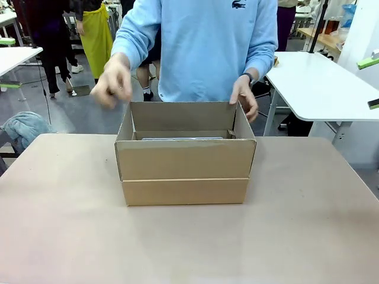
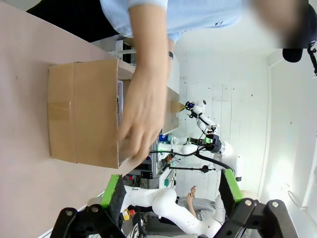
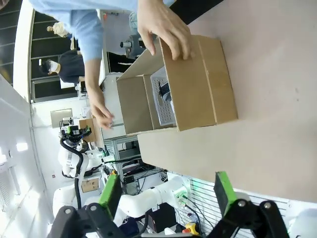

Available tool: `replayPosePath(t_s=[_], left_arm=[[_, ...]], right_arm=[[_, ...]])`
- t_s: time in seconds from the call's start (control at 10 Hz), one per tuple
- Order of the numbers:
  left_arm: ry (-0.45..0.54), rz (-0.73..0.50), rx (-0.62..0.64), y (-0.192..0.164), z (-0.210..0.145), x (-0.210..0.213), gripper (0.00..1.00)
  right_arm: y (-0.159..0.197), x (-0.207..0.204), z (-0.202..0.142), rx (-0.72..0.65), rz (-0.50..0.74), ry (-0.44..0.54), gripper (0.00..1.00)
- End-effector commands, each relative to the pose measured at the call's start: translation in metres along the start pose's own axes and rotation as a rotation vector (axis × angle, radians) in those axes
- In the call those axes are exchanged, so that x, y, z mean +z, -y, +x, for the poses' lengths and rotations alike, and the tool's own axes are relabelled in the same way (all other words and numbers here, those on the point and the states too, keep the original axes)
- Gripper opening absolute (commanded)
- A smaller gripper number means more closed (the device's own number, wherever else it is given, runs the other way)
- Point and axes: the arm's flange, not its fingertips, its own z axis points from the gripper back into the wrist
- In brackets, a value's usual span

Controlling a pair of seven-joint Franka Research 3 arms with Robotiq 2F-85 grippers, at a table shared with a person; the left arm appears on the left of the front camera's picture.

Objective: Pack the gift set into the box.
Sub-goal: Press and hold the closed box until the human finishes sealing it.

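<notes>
The gift set (image 3: 163, 99) already lies inside the box (image 1: 185, 171), which stands open on the table (image 1: 59, 236), midway between its left and right edges and closer to its far edge. The left gripper (image 2: 171, 191) and the right gripper (image 3: 166, 191) both hang above the table with jaws spread wide and nothing between the green pads. The main danger, as I judge it, is the person. One hand (image 1: 244, 97) rests on the upright side flap (image 1: 244, 127) nearer the table's right edge, and the other hand (image 1: 112, 83), blurred, hovers over the box's far left corner. An arm coming in to fold the flaps could strike or pinch those fingers. The carton also looks light, so a sideways push on a flap could slide it toward the far edge rather than close it. The near flap (image 1: 183, 158) stands upright.
</notes>
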Motion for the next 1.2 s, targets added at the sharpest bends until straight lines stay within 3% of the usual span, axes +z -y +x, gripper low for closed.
replayPosePath(t_s=[0.0, 1.1], left_arm=[[-0.003, -0.02, -0.017, 0.001, -0.0002, 0.0002, 1.0], [-0.003, -0.02, -0.017, 0.001, -0.0002, 0.0002, 1.0]], right_arm=[[-0.0015, -0.0002, 0.0032, 0.028, 0.024, -0.002, 1.0], [-0.0015, -0.0002, 0.0032, 0.028, 0.024, -0.002, 1.0]])
